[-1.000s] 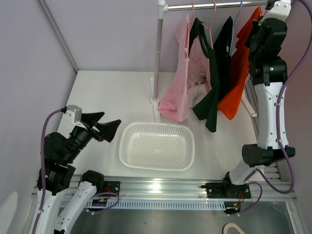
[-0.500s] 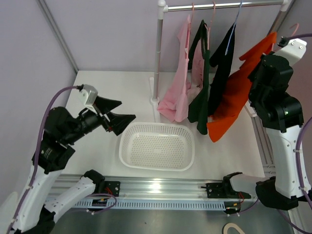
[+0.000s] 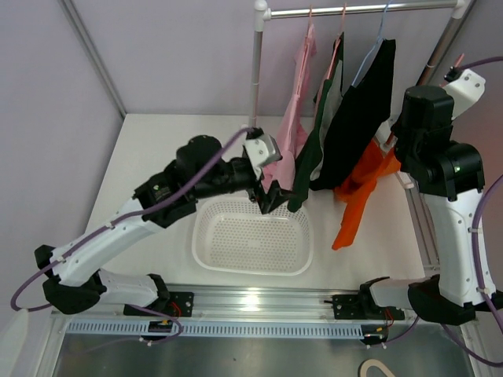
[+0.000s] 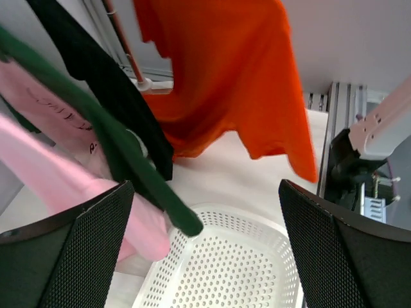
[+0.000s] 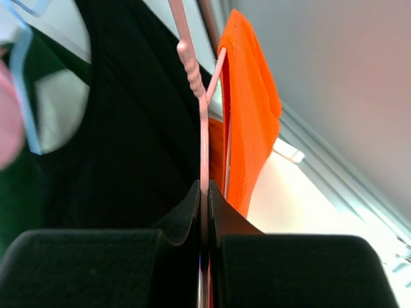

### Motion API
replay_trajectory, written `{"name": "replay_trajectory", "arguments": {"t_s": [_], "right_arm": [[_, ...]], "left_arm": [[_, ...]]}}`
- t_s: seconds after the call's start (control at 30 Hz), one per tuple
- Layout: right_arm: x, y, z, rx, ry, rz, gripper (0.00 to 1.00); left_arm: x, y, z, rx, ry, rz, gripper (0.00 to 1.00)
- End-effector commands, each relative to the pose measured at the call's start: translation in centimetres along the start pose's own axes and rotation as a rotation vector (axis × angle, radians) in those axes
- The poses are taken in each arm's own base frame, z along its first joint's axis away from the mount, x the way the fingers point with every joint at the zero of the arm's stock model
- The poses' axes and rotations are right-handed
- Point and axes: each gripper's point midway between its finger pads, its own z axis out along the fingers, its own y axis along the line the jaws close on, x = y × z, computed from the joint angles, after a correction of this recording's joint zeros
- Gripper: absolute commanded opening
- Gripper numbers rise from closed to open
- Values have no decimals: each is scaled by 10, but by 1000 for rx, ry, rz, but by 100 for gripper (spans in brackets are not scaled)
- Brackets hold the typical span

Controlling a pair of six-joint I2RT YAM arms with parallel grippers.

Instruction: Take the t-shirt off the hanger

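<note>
The orange t-shirt [image 3: 361, 184] hangs on a pink hanger [image 5: 203, 122], off the rail and low at the right of the rack. My right gripper [image 5: 204, 192] is shut on the hanger's neck, with the orange shirt [image 5: 252, 115] just right of it. In the top view its fingers are hidden behind the wrist. My left gripper [image 3: 267, 196] is open and empty above the basket's far rim, by the hems of the pink and green shirts. In the left wrist view the gripper [image 4: 205, 212] faces the orange shirt [image 4: 225, 83], well short of it.
A pink shirt [image 3: 291, 133], a green shirt [image 3: 314, 149] and a black shirt [image 3: 357, 118] hang from the rail [image 3: 361, 9]. The rack post [image 3: 255, 78] stands behind the white perforated basket [image 3: 206, 236]. The green hem [image 4: 135, 173] hangs between my left fingers.
My left arm swung from the table's left front to the middle, above the basket's far rim. My right arm came down and toward the front with the hanger and the orange shirt, now off the rail.
</note>
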Motion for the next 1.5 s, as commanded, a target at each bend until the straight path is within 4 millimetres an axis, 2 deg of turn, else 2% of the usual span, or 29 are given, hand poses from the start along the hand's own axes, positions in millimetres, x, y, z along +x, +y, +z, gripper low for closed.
{"name": "replay_trajectory", "arguments": {"t_s": [0.0, 0.1, 0.23, 0.27, 0.3, 0.33, 0.37, 0.57, 0.63, 0.67, 0.9, 1.07, 1.17, 1.27, 1.37, 1.4, 1.47], "right_arm": [[-30, 9, -11, -39, -49, 147, 0], [-40, 14, -10, -54, -66, 170, 0], [-38, 26, -4, -79, -39, 169, 0], [-37, 29, -3, -86, -34, 176, 0], [-35, 31, -3, -91, -27, 179, 0], [-33, 33, -2, -96, -22, 178, 0], [-32, 35, -2, -106, -17, 181, 0], [-28, 45, -8, -154, 1, 196, 0], [-30, 44, -10, -158, -6, 192, 0], [-32, 43, -11, -159, -11, 192, 0], [-39, 39, -19, -175, -28, 201, 0], [-40, 37, -21, -181, -29, 198, 0], [-41, 38, -24, -198, -27, 204, 0], [-43, 36, -25, -199, -32, 208, 0], [-46, 35, -27, -200, -42, 207, 0], [-48, 34, -29, -203, -46, 208, 0], [-51, 34, -30, -204, -51, 213, 0]], "left_arm": [[-27, -8, 7, -18, -146, 174, 100], [-29, -18, 16, -7, -204, 205, 99], [-24, -31, 29, -12, -235, 237, 99], [-34, -31, 32, -29, -274, 246, 100], [-38, -39, 34, -19, -286, 254, 100], [-33, -40, 45, -25, -269, 275, 100], [-41, -38, 48, -48, -281, 282, 100], [-42, -55, 85, 21, -286, 260, 100], [-45, -57, 91, 32, -288, 249, 99], [-39, -57, 100, 34, -273, 248, 99], [-29, -61, 124, 50, -258, 212, 100], [-30, -62, 137, 56, -255, 196, 98], [-28, -64, 147, 65, -246, 190, 93], [-28, -67, 156, 84, -238, 185, 83], [-21, -70, 162, 101, -221, 175, 65], [-18, -73, 163, 125, -215, 178, 56], [-13, -78, 166, 148, -201, 177, 55]]}}
